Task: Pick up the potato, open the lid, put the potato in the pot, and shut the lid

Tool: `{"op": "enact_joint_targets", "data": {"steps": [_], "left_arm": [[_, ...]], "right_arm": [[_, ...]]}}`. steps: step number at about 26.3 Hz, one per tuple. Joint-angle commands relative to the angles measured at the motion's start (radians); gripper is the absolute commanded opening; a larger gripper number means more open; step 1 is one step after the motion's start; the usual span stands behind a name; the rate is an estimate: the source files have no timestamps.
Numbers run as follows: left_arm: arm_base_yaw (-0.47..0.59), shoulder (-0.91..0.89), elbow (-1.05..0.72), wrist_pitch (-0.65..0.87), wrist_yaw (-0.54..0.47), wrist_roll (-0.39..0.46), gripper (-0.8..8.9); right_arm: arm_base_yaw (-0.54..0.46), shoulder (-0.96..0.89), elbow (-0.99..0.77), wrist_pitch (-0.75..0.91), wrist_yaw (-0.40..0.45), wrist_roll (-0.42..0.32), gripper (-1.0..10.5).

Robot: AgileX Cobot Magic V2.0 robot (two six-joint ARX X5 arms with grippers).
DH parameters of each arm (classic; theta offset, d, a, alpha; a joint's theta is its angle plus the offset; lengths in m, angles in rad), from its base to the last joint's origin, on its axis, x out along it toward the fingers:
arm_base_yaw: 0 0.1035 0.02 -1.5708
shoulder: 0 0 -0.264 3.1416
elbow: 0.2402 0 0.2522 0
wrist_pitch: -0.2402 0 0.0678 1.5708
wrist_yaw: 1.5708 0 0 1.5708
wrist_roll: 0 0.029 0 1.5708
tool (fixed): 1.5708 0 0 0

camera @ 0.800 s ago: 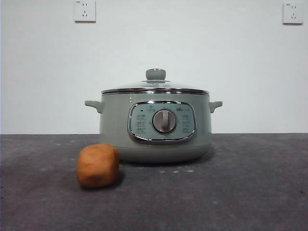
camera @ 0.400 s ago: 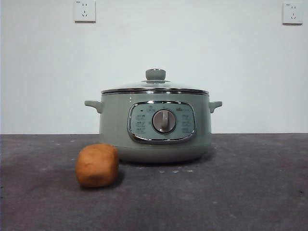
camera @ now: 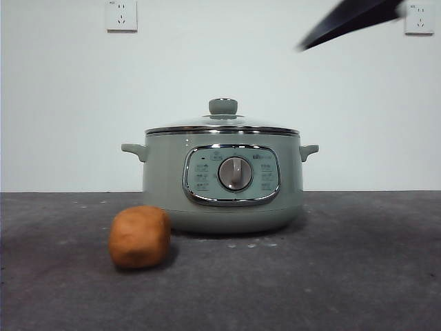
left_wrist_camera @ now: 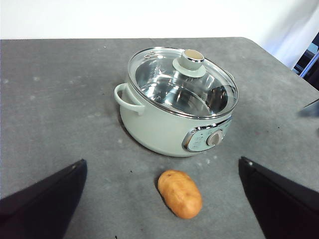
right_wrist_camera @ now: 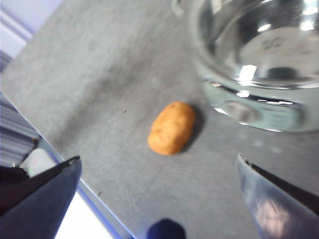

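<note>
The sage-green pot stands on the dark grey table with the glass lid shut on it. It also shows in the left wrist view, lid in place. The orange-brown potato lies on the table just in front of the pot's left side, apart from it. My left gripper is open and empty, high above the potato. My right gripper is open and empty, above the potato and the pot; its picture is blurred. A black arm tip shows at the front view's top right, well above the pot.
Two wall sockets sit on the white wall behind. In the right wrist view the table's edge runs to the left of the potato, with a drop beyond it. A dark tip shows at the left wrist view's edge.
A black arm tip has come into the front view at the top right, where none showed before. The pot, lid and potato have not moved.
</note>
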Motion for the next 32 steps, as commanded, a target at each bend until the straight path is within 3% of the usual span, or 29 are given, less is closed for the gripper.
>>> {"op": "enact_joint_targets", "data": {"steps": [1,7,13,19,27,29,32], "left_arm": [[-0.003,0.0,0.001,0.011,-0.002,-0.007,6.25],[-0.003,0.0,0.001,0.015,-0.002,-0.006,6.25],[-0.003,0.0,0.001,0.014,-0.002,-0.006,6.25],[-0.003,0.0,0.001,0.014,-0.002,-0.007,6.25],[-0.003,0.0,0.001,0.014,-0.002,-0.006,6.25],[-0.003,0.0,0.001,0.014,-0.002,-0.006,6.25],[-0.004,0.0,0.001,0.014,-0.002,-0.006,6.25]], "right_arm": [[0.086,0.101,0.005,0.063,0.066,0.084,6.6],[0.188,0.304,0.021,0.137,0.187,0.131,6.6],[0.225,0.488,0.117,0.15,0.246,0.149,6.6],[0.225,0.653,0.239,0.122,0.262,0.163,6.6],[0.225,0.786,0.248,0.134,0.302,0.188,6.5],[0.225,0.791,0.248,0.146,0.318,0.187,4.9],[0.225,0.79,0.248,0.167,0.317,0.177,1.1]]}}
